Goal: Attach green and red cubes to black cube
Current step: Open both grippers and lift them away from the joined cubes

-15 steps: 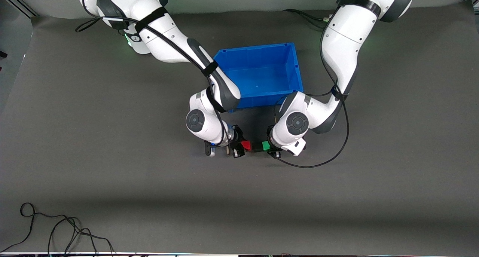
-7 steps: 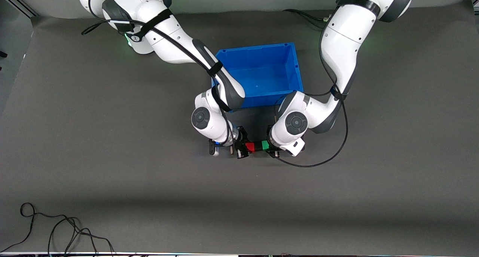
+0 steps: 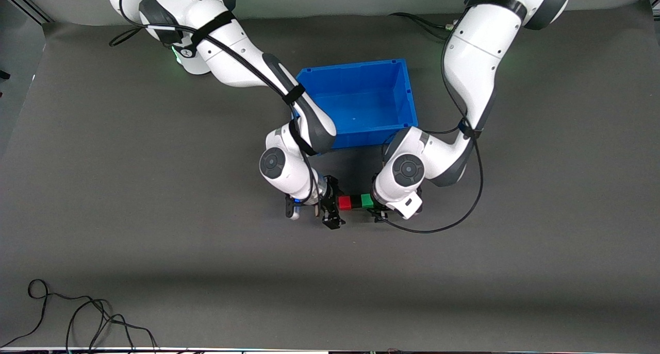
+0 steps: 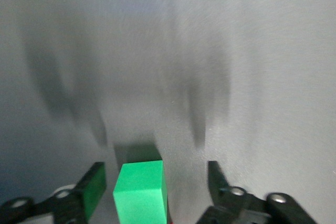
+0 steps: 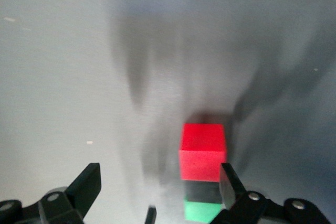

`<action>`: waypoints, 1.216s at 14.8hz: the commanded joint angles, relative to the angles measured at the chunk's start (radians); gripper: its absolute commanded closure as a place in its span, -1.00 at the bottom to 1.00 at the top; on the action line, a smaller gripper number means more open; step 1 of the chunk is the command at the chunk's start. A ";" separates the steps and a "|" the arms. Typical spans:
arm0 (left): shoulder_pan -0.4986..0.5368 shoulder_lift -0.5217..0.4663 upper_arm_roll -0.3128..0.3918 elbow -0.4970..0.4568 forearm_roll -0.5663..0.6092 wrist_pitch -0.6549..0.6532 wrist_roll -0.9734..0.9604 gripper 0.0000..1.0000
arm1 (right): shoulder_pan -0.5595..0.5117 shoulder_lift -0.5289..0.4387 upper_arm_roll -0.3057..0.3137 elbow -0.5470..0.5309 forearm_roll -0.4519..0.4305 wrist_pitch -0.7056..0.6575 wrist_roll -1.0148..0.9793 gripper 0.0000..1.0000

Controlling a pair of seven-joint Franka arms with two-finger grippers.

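The red cube (image 3: 344, 203), black cube (image 3: 356, 202) and green cube (image 3: 367, 201) sit touching in a row on the mat, nearer the front camera than the blue bin. My right gripper (image 3: 331, 208) is at the red end, open. In the right wrist view (image 5: 157, 184) the red cube (image 5: 203, 150), black cube (image 5: 202, 192) and green cube (image 5: 202, 211) line up beside one finger (image 5: 229, 184). My left gripper (image 3: 377, 209) is at the green end, open. In its wrist view (image 4: 156, 182) the green cube (image 4: 139, 192) lies between the jaws, not gripped.
The blue bin (image 3: 405, 94) stands open just past the cubes toward the robots' bases, with both forearms over its near wall. A loose black cable (image 3: 77, 313) lies at the mat's corner nearest the front camera, at the right arm's end.
My right gripper carried the red cube toward the left arm's end until it met the black cube, then opened and drew back slightly. The left gripper barely moved.
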 commanded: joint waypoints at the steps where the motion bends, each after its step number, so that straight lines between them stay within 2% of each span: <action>1: 0.032 -0.131 0.001 -0.047 -0.030 -0.124 0.195 -1.00 | 0.001 -0.085 -0.078 -0.006 -0.031 -0.153 0.012 -1.00; 3: 0.060 -0.206 0.004 -0.091 -0.045 -0.156 0.373 -1.00 | -0.001 -0.160 -0.132 -0.008 -0.097 -0.300 -0.030 -1.00; 6: 0.122 -0.329 0.011 -0.173 -0.041 -0.249 0.637 -1.00 | -0.001 -0.283 -0.244 -0.011 -0.109 -0.534 -0.138 -1.00; 9: 0.234 -0.433 0.011 -0.208 -0.033 -0.403 0.925 -1.00 | 0.007 -0.396 -0.365 -0.012 -0.120 -0.744 -0.301 -1.00; 10: 0.267 -0.464 0.013 -0.210 -0.033 -0.438 1.003 -1.00 | 0.007 -0.427 -0.397 -0.012 -0.153 -0.804 -0.375 -1.00; 12: 0.342 -0.507 0.013 -0.213 -0.006 -0.470 1.127 -1.00 | 0.004 -0.497 -0.422 -0.024 -0.259 -0.887 -0.524 -1.00; 14: 0.401 -0.541 0.014 -0.216 0.030 -0.532 1.327 -1.00 | -0.027 -0.618 -0.407 -0.096 -0.404 -0.895 -0.628 -1.00; 16: 0.458 -0.597 0.014 -0.242 0.051 -0.575 1.520 -1.00 | -0.146 -0.743 -0.299 -0.175 -0.511 -0.898 -0.795 -1.00; 18: 0.492 -0.652 0.013 -0.271 0.094 -0.593 1.606 -1.00 | -0.304 -0.819 -0.171 -0.222 -0.592 -0.898 -0.955 -1.00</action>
